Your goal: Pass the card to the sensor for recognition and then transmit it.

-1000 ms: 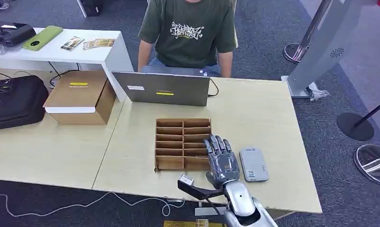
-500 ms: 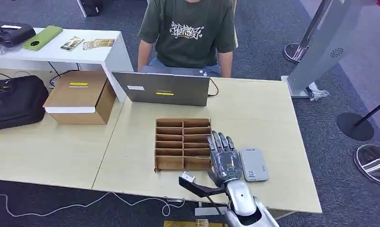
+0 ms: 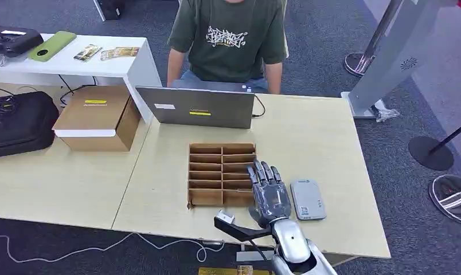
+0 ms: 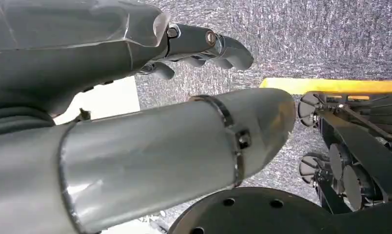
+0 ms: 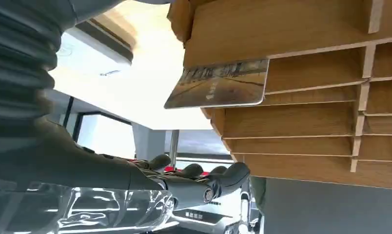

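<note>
A brown wooden slot organiser [image 3: 221, 146] lies on the light table, and a flat grey card reader [image 3: 307, 199] lies just to its right. My right hand [image 3: 268, 193] hovers between them, over the organiser's right edge, fingers stretched forward and apart, holding nothing. In the right wrist view a printed card [image 5: 218, 85] sticks out of one slot of the organiser [image 5: 306, 29], apart from my right hand's fingers [image 5: 199, 181]. My left hand [image 4: 135, 44] hangs beside my body above grey carpet with nothing in it, its fingers [image 4: 218, 46] loosely extended.
A person in a green T-shirt [image 3: 228, 40] sits behind a grey laptop [image 3: 196, 107] at the table's far edge. A cardboard box [image 3: 96, 117] and a black bag [image 3: 19, 123] lie on the left table. A grey kiosk stand [image 3: 389, 57] rises at the right.
My right hand drifted a little toward the card reader, then came back left over the organiser's edge. Nothing else moved.
</note>
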Robot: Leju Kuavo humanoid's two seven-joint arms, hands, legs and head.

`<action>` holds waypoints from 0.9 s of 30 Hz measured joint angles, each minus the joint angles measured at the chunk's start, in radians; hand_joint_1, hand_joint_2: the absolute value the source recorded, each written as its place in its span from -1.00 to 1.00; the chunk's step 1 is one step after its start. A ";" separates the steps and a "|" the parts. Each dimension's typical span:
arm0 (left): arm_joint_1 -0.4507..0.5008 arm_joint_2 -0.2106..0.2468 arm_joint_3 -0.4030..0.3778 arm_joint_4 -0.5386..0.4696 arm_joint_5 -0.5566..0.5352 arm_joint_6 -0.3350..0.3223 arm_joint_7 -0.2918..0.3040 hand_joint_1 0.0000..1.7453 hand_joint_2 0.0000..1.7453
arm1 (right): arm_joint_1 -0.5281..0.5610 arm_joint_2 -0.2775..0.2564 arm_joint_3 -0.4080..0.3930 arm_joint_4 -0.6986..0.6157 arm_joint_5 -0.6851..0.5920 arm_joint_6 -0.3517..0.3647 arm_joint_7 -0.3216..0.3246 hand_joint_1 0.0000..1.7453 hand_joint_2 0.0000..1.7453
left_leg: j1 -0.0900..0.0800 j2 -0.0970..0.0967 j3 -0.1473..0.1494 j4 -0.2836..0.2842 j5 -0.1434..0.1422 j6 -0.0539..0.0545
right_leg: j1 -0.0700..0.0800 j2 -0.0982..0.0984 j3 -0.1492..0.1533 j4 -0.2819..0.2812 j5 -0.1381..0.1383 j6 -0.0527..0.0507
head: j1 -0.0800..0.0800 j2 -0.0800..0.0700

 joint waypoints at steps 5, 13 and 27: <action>0.000 0.000 0.000 0.000 -0.004 0.000 0.000 -1.00 -1.00 | -0.001 0.000 0.000 0.013 -0.011 0.000 -0.008 -1.00 1.00 | 0.000 0.000 0.000 0.000 0.000 0.000 | 0.000 0.000 0.000 0.000 0.000 0.000 | 0.000 0.000; 0.000 0.004 0.000 0.000 -0.013 0.000 0.000 -1.00 -1.00 | -0.011 0.000 -0.002 0.031 -0.006 -0.008 -0.024 -1.00 1.00 | 0.000 0.000 0.000 0.000 0.000 0.000 | 0.000 0.000 0.000 0.000 0.000 0.000 | 0.000 0.000; 0.000 0.010 0.000 0.000 -0.013 0.000 0.000 -1.00 -1.00 | -0.032 -0.009 -0.015 0.058 0.009 -0.025 -0.031 0.28 1.00 | 0.000 0.000 0.000 0.000 0.000 0.000 | 0.000 0.000 0.000 0.000 0.000 0.000 | 0.000 0.000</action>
